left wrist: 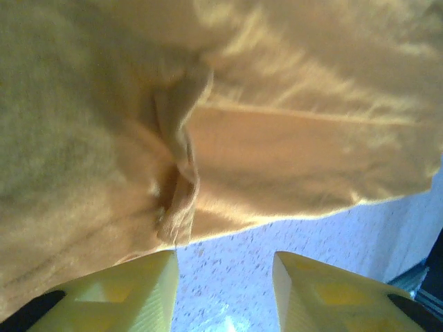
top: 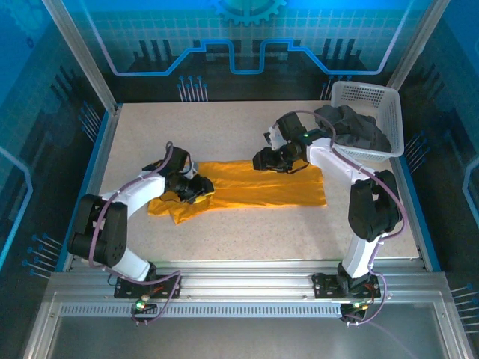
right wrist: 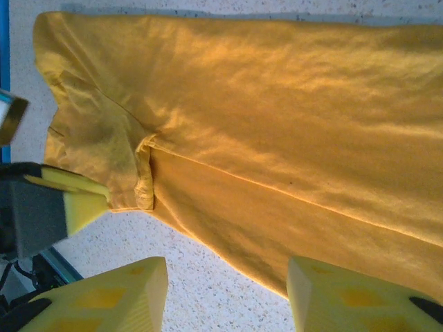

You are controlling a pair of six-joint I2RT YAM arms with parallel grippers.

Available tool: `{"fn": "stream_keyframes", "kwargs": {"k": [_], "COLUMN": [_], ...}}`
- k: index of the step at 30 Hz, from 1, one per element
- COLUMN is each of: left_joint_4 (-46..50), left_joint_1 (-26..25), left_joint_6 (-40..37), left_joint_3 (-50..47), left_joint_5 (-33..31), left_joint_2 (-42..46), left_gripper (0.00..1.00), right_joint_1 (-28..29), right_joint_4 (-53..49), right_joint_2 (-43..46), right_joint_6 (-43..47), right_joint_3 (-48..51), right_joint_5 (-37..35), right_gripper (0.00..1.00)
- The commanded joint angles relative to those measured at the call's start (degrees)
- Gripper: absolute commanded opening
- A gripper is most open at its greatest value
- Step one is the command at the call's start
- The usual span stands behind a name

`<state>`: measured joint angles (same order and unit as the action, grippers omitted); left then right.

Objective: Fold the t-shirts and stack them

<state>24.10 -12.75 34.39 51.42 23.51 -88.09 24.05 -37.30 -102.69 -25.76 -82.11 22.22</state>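
We see left gripper (left wrist: 223,263) released at orange t-shirt's (top: 262,187) left end; right gripper (right wrist: 228,266) released above its far edge, contact unclear.

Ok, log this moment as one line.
orange t-shirt on table, partly bunched | grey t-shirt in basket | left gripper open by orange t-shirt | right gripper open over orange t-shirt

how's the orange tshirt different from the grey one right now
The orange t-shirt is bright; the grey t-shirt is dark. The orange t-shirt lies spread on the table; the grey t-shirt sits bunched in the white basket. Both are soft fabric, neither stacked.
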Motion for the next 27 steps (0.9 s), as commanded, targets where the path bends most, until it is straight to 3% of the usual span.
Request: {"fn": "stream_keyframes", "kwargs": {"k": [1,6,20,27], "left_joint_4": [-0.9,-0.2,-3.4,4.5], "left_joint_1": [-0.1,-1.0,-6.8,-3.4], "left_joint_6": [3.3,4.2,6.5,3.1], "left_joint_3": [2.2,4.2,6.0,6.4], "left_joint_5": [-2.6,-4.1,-2.5,-7.8], "left_joint_2": [-2.3,-7.0,-11.1,-5.8], "left_gripper": [0.38,0.34,0.36,0.40], "right_joint_1": [-0.1,-0.1,-0.3,-0.1], "right_joint_4": [1.6,1.5,2.4,2.7], "right_joint_2": [1.0,2.0,2.8,2.2], "right_joint_6": [-1.4,-1.2,-1.9,-2.1], "right_joint_3": [1.3,2.1,3.6,3.2], "right_joint_5": [2.2,2.0,2.2,3.1], "right_gripper": [0.49,0.49,0.49,0.49]}}
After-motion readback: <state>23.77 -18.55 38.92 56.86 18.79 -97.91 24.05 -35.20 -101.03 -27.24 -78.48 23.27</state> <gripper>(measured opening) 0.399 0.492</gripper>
